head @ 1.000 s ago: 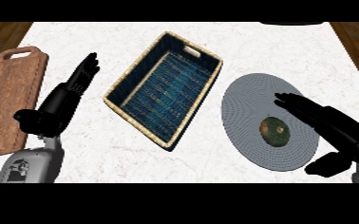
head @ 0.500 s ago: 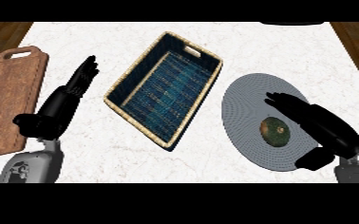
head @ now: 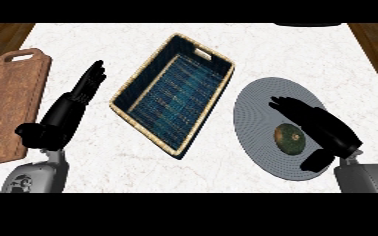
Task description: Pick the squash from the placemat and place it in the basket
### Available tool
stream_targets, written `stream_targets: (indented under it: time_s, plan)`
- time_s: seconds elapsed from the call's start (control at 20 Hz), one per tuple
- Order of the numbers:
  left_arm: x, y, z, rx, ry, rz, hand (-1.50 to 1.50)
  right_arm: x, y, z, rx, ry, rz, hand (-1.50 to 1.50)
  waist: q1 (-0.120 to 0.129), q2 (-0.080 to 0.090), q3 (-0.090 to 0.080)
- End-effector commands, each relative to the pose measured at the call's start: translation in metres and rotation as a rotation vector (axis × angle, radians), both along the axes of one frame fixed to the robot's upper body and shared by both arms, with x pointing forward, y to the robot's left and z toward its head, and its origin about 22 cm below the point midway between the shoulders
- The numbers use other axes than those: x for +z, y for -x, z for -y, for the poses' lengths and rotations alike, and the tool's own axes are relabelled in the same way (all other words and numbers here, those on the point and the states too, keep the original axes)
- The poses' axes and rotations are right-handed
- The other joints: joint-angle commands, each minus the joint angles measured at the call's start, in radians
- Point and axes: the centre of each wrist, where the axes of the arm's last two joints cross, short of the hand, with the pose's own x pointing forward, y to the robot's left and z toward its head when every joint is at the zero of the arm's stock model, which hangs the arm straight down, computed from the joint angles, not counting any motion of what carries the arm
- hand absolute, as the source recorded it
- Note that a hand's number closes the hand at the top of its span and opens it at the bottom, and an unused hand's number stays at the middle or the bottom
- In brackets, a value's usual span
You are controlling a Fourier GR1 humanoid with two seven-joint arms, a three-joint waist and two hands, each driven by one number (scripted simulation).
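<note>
Right hand (head: 319, 124) enters from the lower right of the frame on a grey forearm, black, with fingers extended and relaxed toward the upper left and the thumb (head: 314, 160) hanging apart below; it holds nothing. It sits over the placemat (head: 255, 115), just to the right of the squash (head: 289, 139); whether it touches the squash cannot be told.

Squash: small, rounded oval, mottled dark green with a paler patch, lying on the lower right part of the placemat. Placemat: round, grey, finely ribbed in concentric rings, flat on the counter at right of frame.

Left hand (head: 70, 107) shows at the lower left on its grey forearm, black, fingers straight and together, pointing toward the upper right, resting open and holding nothing. It lies between the cutting board and the basket, apart from both.

Counter (head: 96, 45): white marbled surface with faint grey veining.

Basket (head: 177, 92): rectangular, set diagonally at centre frame, pale woven rim with a cut-out handle at its upper end, dark blue striped lining inside. It holds nothing. It stands near the placemat, not touching it.

Cutting board (head: 18, 100): brown wood grain, rounded corners, handle slot at its top, along the left edge of the frame.
</note>
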Motion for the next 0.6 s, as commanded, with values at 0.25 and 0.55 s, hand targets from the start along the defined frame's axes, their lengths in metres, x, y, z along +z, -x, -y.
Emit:
stream_targets:
  time_s: [0.25,0.55]
  plan:
    - [-0.004,0.005,0.004,0.011,0.003,-0.005,0.00,-0.040,0.019,-0.007,0.057,0.031,-0.083,-1.50,-0.002,-0.001,0.000]
    - [0.008,0.004,-0.016,0.003,-0.017,0.004,0.00,-0.027,-0.006,0.006,0.084,0.086,-0.082,1.50,0.002,0.000,0.000]
